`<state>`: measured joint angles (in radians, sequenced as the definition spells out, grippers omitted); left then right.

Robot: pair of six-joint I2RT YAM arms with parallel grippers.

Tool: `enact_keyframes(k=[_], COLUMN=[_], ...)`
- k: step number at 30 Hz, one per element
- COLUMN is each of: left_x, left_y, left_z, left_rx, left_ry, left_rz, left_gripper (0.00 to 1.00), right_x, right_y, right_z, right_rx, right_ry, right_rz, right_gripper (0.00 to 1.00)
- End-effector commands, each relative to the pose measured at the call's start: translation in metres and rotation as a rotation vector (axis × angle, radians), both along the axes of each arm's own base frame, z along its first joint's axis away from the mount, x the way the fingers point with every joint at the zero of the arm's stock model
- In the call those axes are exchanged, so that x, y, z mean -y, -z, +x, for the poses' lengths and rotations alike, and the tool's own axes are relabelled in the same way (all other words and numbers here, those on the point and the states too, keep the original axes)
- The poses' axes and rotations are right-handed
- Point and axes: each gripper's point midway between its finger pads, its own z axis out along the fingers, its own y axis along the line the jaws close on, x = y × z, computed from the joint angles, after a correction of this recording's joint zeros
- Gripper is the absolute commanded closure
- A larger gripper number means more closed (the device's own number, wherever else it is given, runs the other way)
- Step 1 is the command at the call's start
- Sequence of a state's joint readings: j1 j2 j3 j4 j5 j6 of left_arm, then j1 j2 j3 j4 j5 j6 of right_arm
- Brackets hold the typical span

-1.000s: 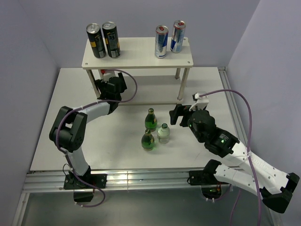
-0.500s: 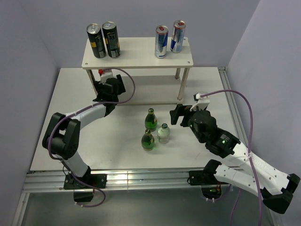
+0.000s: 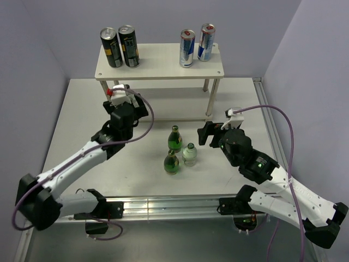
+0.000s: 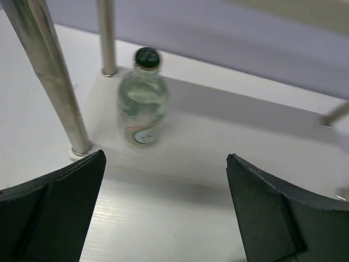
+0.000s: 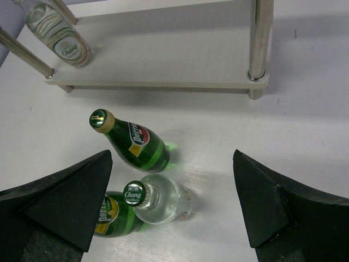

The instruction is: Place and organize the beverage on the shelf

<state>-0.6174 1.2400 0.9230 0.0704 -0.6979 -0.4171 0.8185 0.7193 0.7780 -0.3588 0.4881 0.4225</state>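
Note:
The cream-white shelf (image 3: pixel 161 64) stands at the back of the table. Two black cans (image 3: pixel 120 48) and two blue-and-silver cans (image 3: pixel 196 43) stand on its top board. A clear Chang bottle (image 4: pixel 143 101) stands upright at the left end of the lower board (image 4: pixel 229 136), next to the legs; it also shows in the right wrist view (image 5: pixel 60 37). My left gripper (image 3: pixel 132 105) is open and empty just in front of that board, its midpoint (image 4: pixel 165 161) short of the bottle. Two green Perrier bottles (image 3: pixel 174 139) (image 3: pixel 172 162) and a clear bottle (image 3: pixel 189 155) stand mid-table. My right gripper (image 3: pixel 205 132) is open above and right of them.
The shelf's steel legs (image 4: pixel 54 82) (image 5: pixel 258 38) stand close to both grippers. In the right wrist view the clear bottle (image 5: pixel 158 199) stands between the green ones (image 5: pixel 136 143) (image 5: pixel 117 215). Purple walls enclose the white table (image 3: pixel 82 142) on three sides.
My left arm has drawn back from under the shelf toward the front, its gripper open, with the clear bottle left on the lower board. My right arm has not moved.

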Motion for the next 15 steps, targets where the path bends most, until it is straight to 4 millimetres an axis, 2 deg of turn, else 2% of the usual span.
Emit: enact_keyframes(k=[1,2,3,4,11,15], left_x=[0.012,0.025,0.028,0.035,0.114,0.149], left_y=[-0.012,-0.018,-0.011,-0.012,-0.022,-0.022], left_z=[-0.042,-0.059,-0.071,-0.080,-0.187,-0.233], left_rx=[-0.007,-0.002,-0.040,-0.045,-0.053,-0.077], left_ry=[0.044,0.098,0.131,0.162,0.668,0.889], left_rz=[-0.018,-0.035,-0.014,-0.038,-0.164,-0.196], left_gripper=[0.01,0.01,0.01,0.01,0.01,0.01], right_x=[0.001,0.001,0.002,0.002,0.003,0.005], right_y=[-0.011,-0.010,-0.011,-0.011,-0.012,-0.013], right_z=[0.001,0.001,0.001,0.000,0.001,0.001], right_rx=[0.035,0.035,0.037,0.038,0.041,0.045], right_ry=[0.010,0.011,0.013,0.011,0.020,0.028], right_rz=[0.028,0.026,0.029,0.030,0.029,0.032], right_gripper=[0.02,0.02,0.02,0.02,0.02,0.02])
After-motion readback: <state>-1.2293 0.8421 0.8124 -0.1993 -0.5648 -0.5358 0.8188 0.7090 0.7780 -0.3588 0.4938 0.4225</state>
